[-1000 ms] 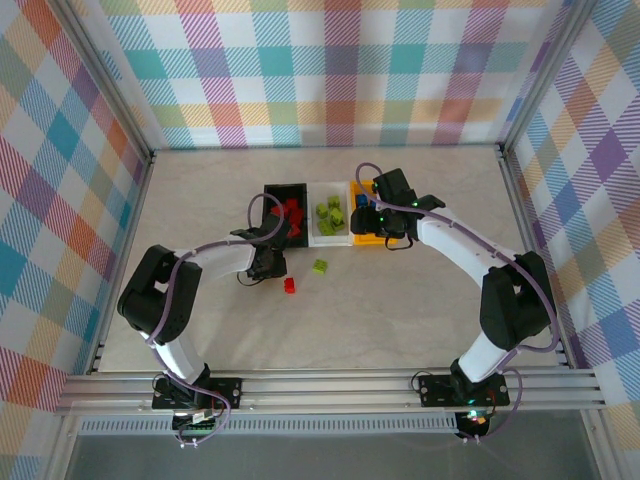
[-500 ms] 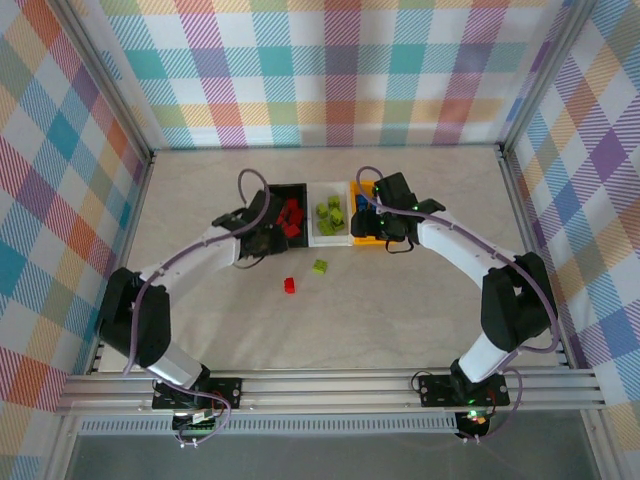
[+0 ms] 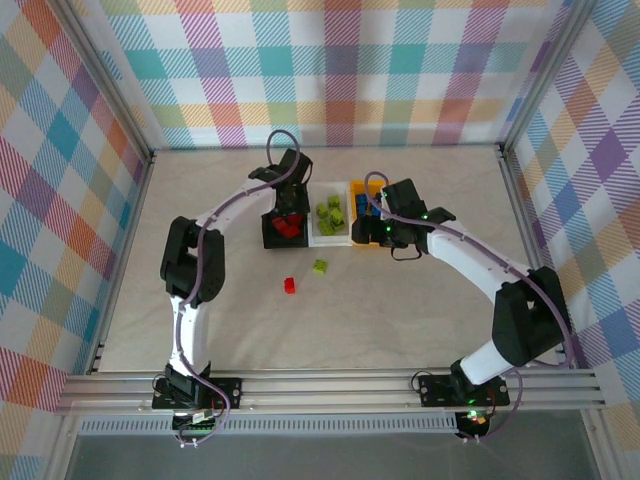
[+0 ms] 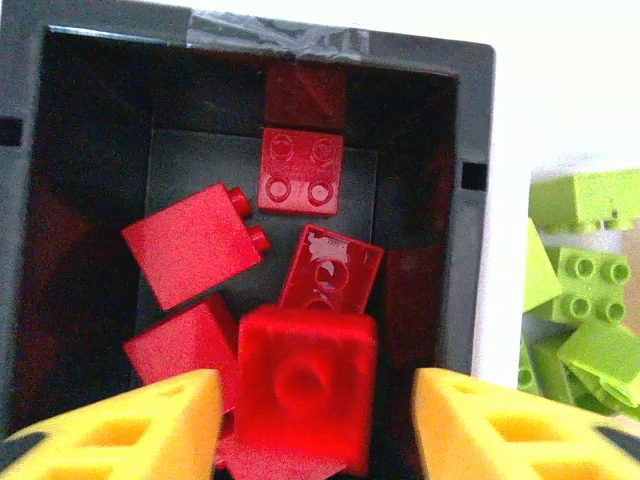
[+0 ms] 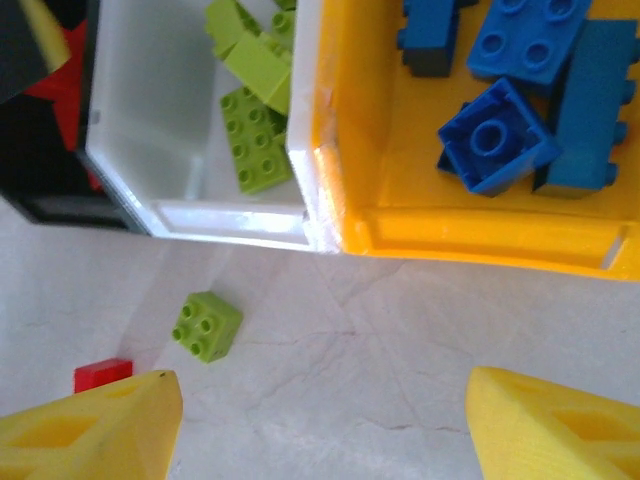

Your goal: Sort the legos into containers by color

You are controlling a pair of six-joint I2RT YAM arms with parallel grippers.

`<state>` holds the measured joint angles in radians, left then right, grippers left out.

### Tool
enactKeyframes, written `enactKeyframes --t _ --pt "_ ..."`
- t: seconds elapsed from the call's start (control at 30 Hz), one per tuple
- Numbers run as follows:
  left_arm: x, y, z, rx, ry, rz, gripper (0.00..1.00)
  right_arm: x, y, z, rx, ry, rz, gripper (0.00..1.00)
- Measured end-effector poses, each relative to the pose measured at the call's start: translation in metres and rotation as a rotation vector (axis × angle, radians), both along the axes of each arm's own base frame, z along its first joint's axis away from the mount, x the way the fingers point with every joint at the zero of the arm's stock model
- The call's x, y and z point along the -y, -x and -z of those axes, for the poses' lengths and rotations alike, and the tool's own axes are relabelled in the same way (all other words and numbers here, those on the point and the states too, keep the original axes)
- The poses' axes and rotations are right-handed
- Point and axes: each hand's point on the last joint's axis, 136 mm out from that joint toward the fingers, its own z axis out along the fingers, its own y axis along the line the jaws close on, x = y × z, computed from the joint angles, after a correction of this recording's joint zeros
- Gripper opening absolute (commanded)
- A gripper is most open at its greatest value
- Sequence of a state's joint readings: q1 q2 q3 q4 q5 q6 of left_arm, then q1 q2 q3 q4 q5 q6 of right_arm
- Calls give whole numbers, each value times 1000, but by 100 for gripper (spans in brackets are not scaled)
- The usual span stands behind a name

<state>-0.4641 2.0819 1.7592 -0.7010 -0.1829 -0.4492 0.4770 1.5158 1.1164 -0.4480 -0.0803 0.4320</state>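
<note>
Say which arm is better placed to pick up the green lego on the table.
Right, probably. The right end effector is open and empty near the green lego; the left end effector is over the black bin, straddling a red lego.

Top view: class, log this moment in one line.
left pincer open over black bin; right pincer open near yellow bin; table: red brick, green brick

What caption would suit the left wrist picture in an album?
Left gripper open over the black bin of red bricks, one brick between its jaws; lime bricks alongside.
</note>
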Motion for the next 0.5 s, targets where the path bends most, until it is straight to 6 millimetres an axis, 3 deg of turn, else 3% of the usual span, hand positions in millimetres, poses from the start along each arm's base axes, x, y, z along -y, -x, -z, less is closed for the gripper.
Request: enactKeyframes --t 0.2,0.33,0.5 --pt "0 16 -7 -11 12 16 77 -3 19 -5 -11 -56 -42 77" --pt "-6 57 -26 -7 34 45 78 -8 32 -14 -6 -110 -83 77" --pt "1 124 -51 30 85 131 81 -16 51 -25 -1 -200 -150 78"
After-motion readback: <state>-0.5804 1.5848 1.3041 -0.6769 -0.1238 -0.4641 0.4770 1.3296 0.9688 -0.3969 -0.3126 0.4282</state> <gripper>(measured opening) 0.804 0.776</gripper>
